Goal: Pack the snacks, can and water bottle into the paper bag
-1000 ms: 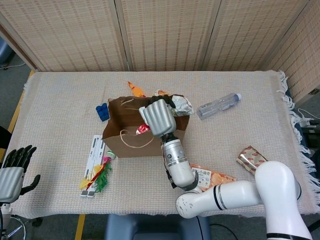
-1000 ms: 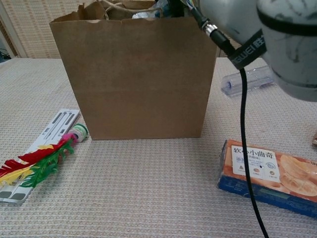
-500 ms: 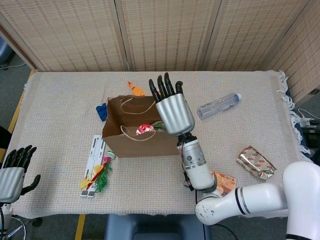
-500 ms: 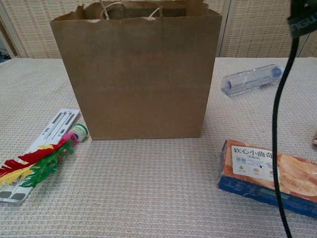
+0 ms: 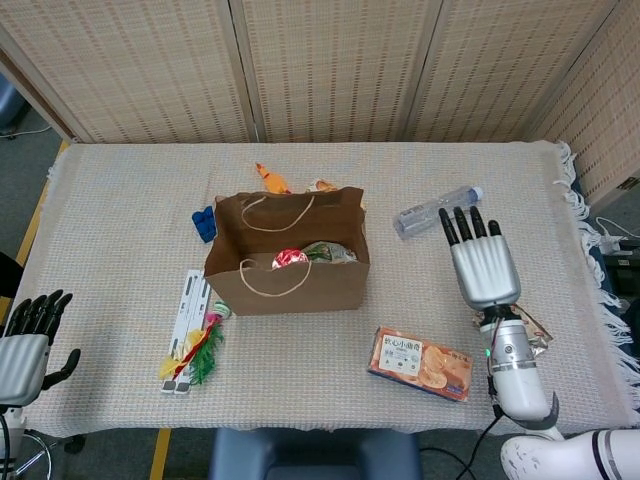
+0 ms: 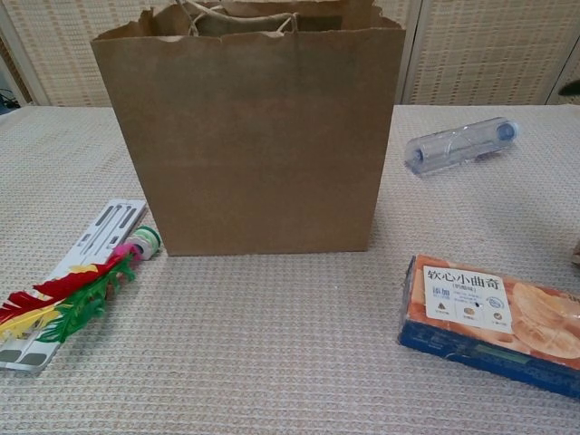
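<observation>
Brown paper bag (image 5: 288, 262) stands mid-frame on the desk; right hand (image 5: 482, 268), lower right, and left hand (image 5: 24, 350), lower left, both spread and empty.

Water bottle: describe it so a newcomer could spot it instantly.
Start at the brown paper bag mid-table. Look right and slightly behind it: the water bottle lies on its side on the cloth. It is the only clear, colourless item.

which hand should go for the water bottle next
Right, most likely. The right hand is open above the table just in front of the water bottle, which lies on its side right of the paper bag. The left hand is over the table's near left corner.
</observation>
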Motion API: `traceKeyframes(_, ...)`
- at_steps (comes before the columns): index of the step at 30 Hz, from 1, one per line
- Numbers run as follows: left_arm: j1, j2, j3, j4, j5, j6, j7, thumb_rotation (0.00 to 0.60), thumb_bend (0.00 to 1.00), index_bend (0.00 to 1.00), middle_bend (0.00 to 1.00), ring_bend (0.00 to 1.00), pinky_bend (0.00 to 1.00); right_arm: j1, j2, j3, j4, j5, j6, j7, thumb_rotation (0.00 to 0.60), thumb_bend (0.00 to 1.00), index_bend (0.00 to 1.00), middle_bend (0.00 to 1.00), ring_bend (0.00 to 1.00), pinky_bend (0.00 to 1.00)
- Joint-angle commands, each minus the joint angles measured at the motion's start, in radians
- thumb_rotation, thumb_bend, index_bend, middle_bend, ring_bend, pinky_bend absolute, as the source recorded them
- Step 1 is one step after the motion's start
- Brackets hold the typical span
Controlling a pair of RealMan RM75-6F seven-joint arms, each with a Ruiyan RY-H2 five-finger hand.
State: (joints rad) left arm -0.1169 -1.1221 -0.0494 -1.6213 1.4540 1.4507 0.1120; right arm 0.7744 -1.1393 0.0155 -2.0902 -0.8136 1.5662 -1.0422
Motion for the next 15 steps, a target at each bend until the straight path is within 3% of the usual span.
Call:
traceKeyframes(1,0.001,-0.002,-0.001,-0.002,-0.001,0.002,0.006,0.6,0.37,0.0,0.0,0.0,0.0,-0.079,0.043,-0.06,-0.021,0.067,-0.007,0.024,0.6,0.08,0.01,0.14,0.15,0.29)
traceKeyframes(6,0.003,-0.007,-0.002,-0.004,-0.004,0.007,0.019,0.6,0.37,0.0,0.0,0.0,0.0,-0.132,0.038,-0.067,-0.015,0.215,-0.061,0.057,0.6,0.08,0.01,0.14,0.11,0.28)
traceKeyframes(10,0.004,-0.008,-0.003,-0.004,-0.005,0.009,0.021,0.6,0.37,0.0,0.0,0.0,0.0,-0.149,0.0,-0.036,0.043,0.33,-0.141,0.115,0.6,0.08,0.0,0.04,0.0,0.18)
traceKeyframes(15,0.004,-0.007,-0.003,-0.003,-0.004,0.008,0.016,0.6,0.37,0.0,0.0,0.0,0.0,-0.152,-0.063,-0.012,0.131,0.427,-0.196,0.13,0.6,0.08,0.0,0.0,0.0,0.16)
